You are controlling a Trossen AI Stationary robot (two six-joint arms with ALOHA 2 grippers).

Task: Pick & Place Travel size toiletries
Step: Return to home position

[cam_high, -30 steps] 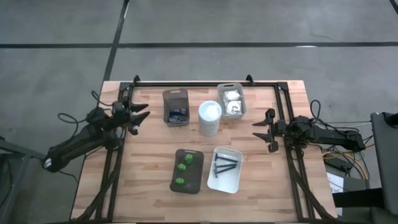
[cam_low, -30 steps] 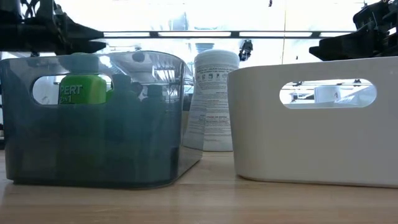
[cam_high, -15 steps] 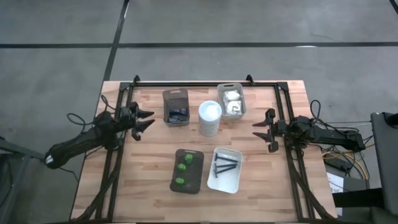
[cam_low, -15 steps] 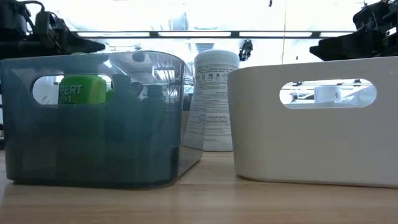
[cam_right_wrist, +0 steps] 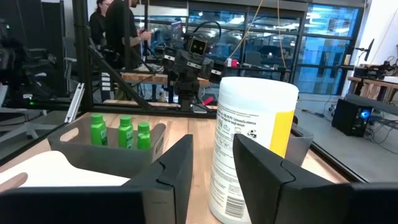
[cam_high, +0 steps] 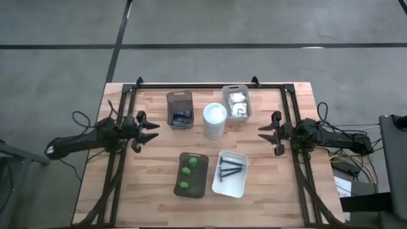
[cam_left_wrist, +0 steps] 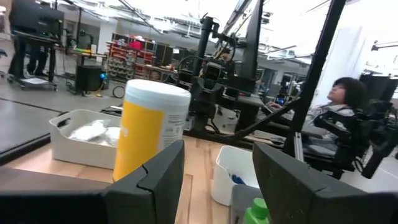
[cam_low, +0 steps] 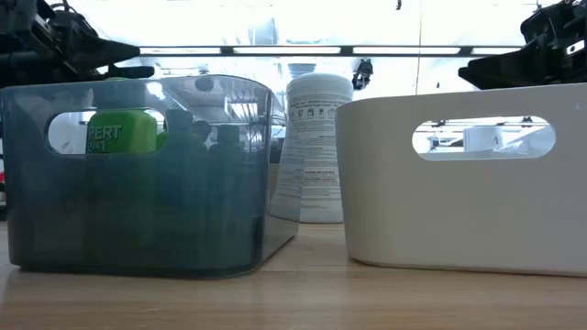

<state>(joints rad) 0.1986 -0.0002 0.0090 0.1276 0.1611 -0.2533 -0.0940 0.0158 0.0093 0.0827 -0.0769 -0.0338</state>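
Both claws spread wide and empty at opposite sides of the bench (cam_high: 152,172).
The left claw (cam_high: 152,131) and right claw (cam_high: 262,133) face each other, touching nothing. Between them, 3 green bottles (cam_high: 185,170) stand in the dark tray (cam_high: 198,182). 3 razors (cam_high: 230,168) lie in the white tray (cam_high: 235,186) nearer the right claw. Navy tubes (cam_high: 182,116) are in the grey tray (cam_high: 180,95) near the left claw.

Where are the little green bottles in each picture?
High view: the green bottles sit in a row inside the dark tray, below the picture's middle.
Low view: one of them shows through the dark tray's handle hole, on the left.
Left wrist view: only one green top peeks out, close to the camera.
Right wrist view: all three stand upright in the dark tray.
Shared landmark: the tall white tub, in every view.
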